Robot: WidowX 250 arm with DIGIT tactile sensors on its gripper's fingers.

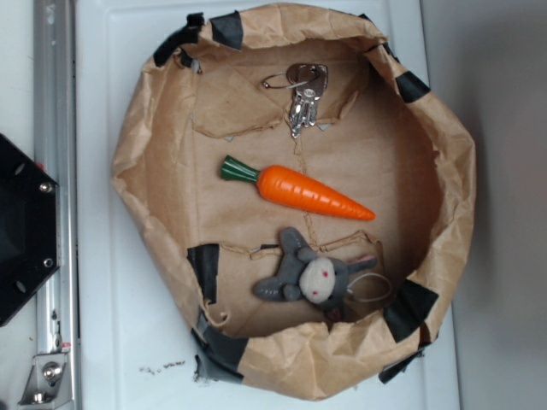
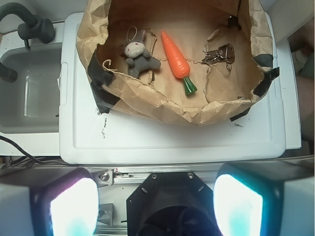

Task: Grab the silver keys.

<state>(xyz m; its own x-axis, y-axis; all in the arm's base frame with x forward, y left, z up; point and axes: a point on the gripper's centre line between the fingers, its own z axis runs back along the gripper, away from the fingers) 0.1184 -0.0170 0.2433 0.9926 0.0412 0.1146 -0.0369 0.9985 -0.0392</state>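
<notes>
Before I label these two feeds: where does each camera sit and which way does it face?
Exterior: overhead, looking straight down into the paper bag; only the robot's black base shows.
Wrist: on the arm, looking forward and down at the bag; open tool fingers frame the bottom.
Shared: silver keys, carrot, plush bunny.

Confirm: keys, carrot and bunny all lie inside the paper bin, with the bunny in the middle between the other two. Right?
Not quite. The carrot is in the middle, with the keys on one side and the bunny on the other. All three do lie inside the paper bin. The exterior view shows it, and the wrist view agrees.
</notes>
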